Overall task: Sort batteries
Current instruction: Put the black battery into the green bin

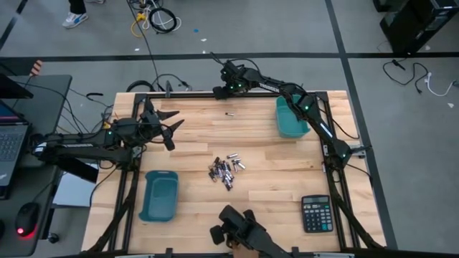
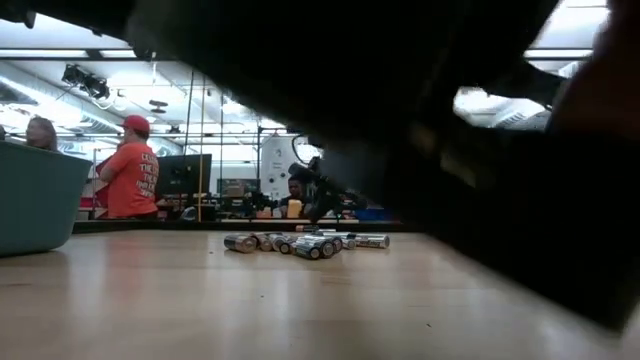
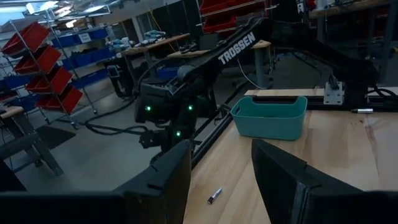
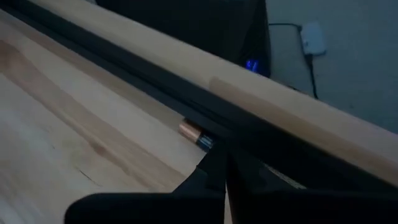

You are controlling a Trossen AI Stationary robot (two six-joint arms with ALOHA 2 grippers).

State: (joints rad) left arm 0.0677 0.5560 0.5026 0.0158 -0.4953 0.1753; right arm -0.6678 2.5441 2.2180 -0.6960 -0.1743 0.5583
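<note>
Several small silver and black batteries lie in a loose heap (image 1: 226,170) at the table's middle, also seen in the low view (image 2: 305,243). One battery (image 1: 229,114) lies alone toward the far edge. My left gripper (image 1: 174,130) is open over the table's left part, and in its wrist view (image 3: 221,174) that lone battery (image 3: 214,196) shows between the fingers, farther off on the wood. My right gripper (image 1: 228,84) is at the far edge and shut (image 4: 227,163), right by a copper-ended battery (image 4: 196,135) lying against the dark rail. My right gripper has its shut fingertips (image 4: 217,158) right at the dark end (image 4: 206,143) of the copper-ended battery, which lies on the wood along the rail. Whether they touch it, I cannot tell.
One teal bin (image 1: 159,195) sits at the near left, another (image 1: 290,116) at the far right, also in the left wrist view (image 3: 270,117). A black calculator (image 1: 316,213) lies near right. A dark mount (image 1: 237,228) stands at the near edge. People stand beyond the table (image 2: 130,170).
</note>
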